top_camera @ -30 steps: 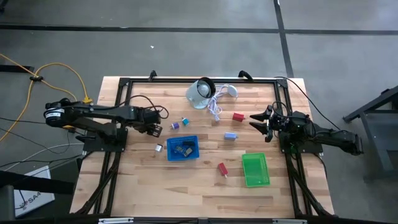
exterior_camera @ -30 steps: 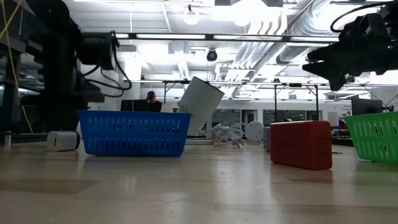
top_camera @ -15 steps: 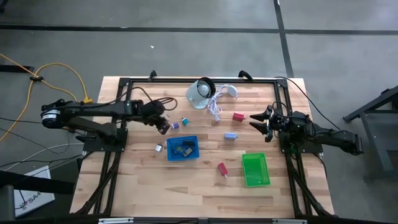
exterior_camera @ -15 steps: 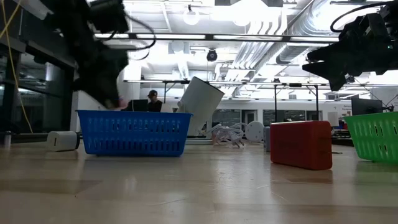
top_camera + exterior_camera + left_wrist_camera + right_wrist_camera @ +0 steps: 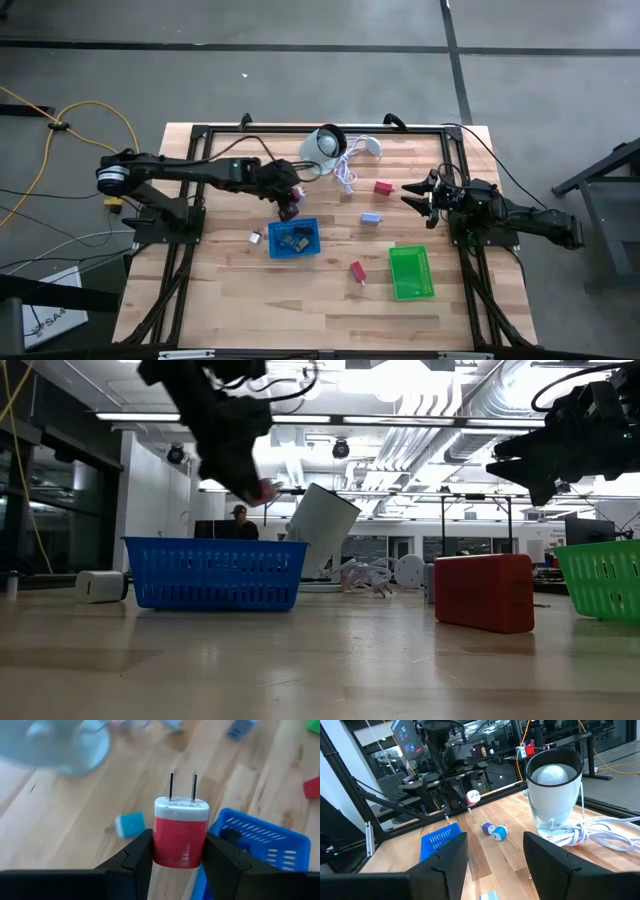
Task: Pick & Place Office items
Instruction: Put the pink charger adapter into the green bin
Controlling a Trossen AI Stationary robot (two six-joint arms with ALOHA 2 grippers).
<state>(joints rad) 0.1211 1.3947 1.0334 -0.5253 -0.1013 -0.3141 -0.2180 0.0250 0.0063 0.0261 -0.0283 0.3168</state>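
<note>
My left gripper (image 5: pixel 290 206) is shut on a red charger plug (image 5: pixel 180 827) with a white cap and two metal prongs. It hovers over the far edge of the blue basket (image 5: pixel 294 240), which holds dark pieces. A blue bit (image 5: pixel 129 825) lies on the wood just beyond. A red block (image 5: pixel 382 187), a pale blue block (image 5: pixel 371 218), another red piece (image 5: pixel 357 271) and a white charger cube lie flat on the table. My right gripper (image 5: pixel 413 193) hangs open above the table's right side, near the red block. My left gripper pinches the plug's red body (image 5: pixel 165 845) between its two fingers (image 5: pixel 137 855), one on each side. It comes slanting down from the table's left. The plug is lifted clear (image 5: pixel 262 490), its white cap and prongs (image 5: pixel 182 785) pointing away from the gripper.
A white round device (image 5: pixel 322 148) with a coiled white cable (image 5: pixel 346 177) stands at the far edge. The green basket (image 5: pixel 410 272) sits near the right arm. Bare wood lies along the near edge. A black frame borders the table.
My left gripper has carried the red plug from the table's left side toward the right, stretching out past the white charger cube to the blue basket's far edge, and has risen somewhat. The right arm has kept still.
</note>
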